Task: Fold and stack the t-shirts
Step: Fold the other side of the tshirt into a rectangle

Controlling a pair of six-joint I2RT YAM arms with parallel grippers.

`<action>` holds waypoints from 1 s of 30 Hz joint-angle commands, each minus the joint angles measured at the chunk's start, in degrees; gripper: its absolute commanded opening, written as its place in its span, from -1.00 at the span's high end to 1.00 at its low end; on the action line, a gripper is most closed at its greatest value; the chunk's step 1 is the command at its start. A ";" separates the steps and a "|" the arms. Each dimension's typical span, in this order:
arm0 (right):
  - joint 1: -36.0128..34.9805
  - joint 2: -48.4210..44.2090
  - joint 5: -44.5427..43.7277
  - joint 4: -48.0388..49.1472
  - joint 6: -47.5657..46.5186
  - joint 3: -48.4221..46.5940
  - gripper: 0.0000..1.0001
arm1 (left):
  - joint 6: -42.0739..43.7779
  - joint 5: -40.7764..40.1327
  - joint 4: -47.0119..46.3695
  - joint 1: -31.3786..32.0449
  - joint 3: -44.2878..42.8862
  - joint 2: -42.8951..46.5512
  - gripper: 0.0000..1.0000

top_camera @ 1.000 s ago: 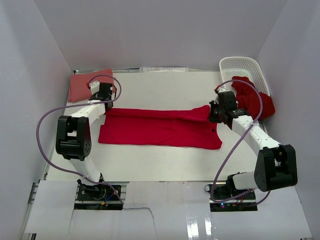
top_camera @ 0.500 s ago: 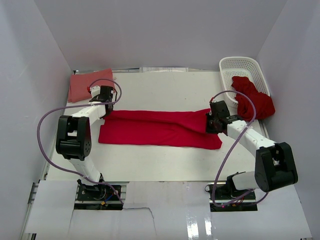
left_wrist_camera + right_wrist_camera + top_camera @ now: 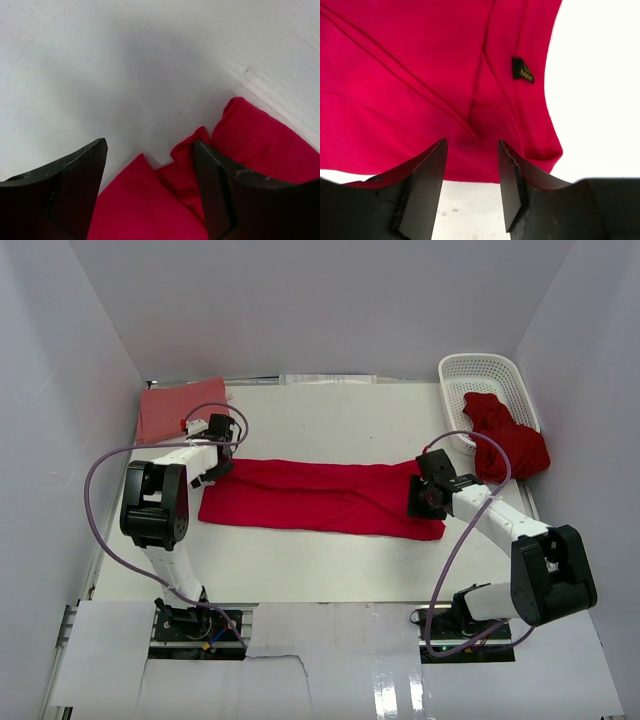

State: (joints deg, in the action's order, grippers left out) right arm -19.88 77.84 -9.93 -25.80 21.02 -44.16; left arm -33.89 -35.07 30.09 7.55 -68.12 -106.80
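Note:
A crimson t-shirt, folded into a long band, lies flat across the middle of the table. My left gripper is at its left end, open, with a bunched corner of the t-shirt lying loose between the fingers. My right gripper is at its right end, also open; the cloth's edge lies flat just beyond the fingertips, with a small black label showing. A salmon-pink t-shirt lies folded at the back left. Another red t-shirt hangs out of the basket.
The white lattice basket stands at the back right corner. White walls close in the table on the left, back and right. Purple cables loop beside both arms.
Both grippers have come down to the table and opened, letting go of the ends of the red t-shirt, which now lies flat. The right gripper moved toward the near side.

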 commanded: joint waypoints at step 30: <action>-0.95 27.09 27.51 14.99 -4.67 -25.97 0.07 | 12.97 27.42 -14.79 5.10 -7.38 3.80 -0.63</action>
State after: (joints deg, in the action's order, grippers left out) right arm -20.29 104.77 12.97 -14.13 17.39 -67.09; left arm -22.81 -11.86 15.22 12.62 -73.14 -103.81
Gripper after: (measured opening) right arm 0.463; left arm 0.812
